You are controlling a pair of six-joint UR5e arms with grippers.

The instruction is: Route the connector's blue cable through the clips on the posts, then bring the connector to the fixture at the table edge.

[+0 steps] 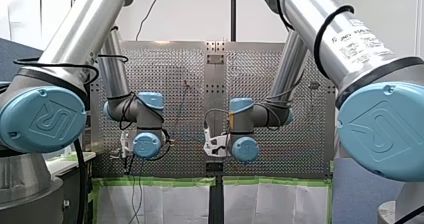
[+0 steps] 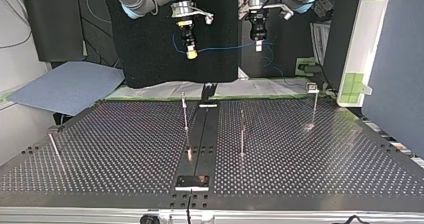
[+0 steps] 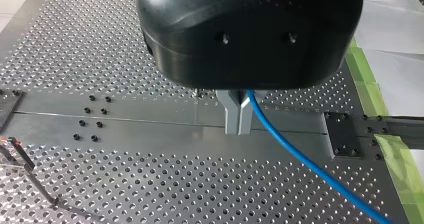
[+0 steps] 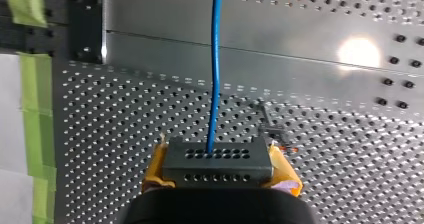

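Blue cable (image 3: 300,154) slung between both raised pincers.
Right pincer (image 4: 218,165) clamps connector (image 4: 220,173), left pincer (image 3: 239,126) clamps cable; slack may snag posts (image 2: 185,115) at 6 o'clock, top view.

Embossed UR logo (image 1: 44,120) on my left arm's big blue joint cap (image 1: 20,106), the same logo (image 1: 380,129) on my right arm's cap (image 1: 402,159), white label (image 1: 362,41) on my right arm's tube (image 1: 306,9), print too blurred to read.

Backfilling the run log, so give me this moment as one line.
left gripper: shut on blue cable | right gripper: shut on connector | cable: strung between them above table | posts: not yet threaded
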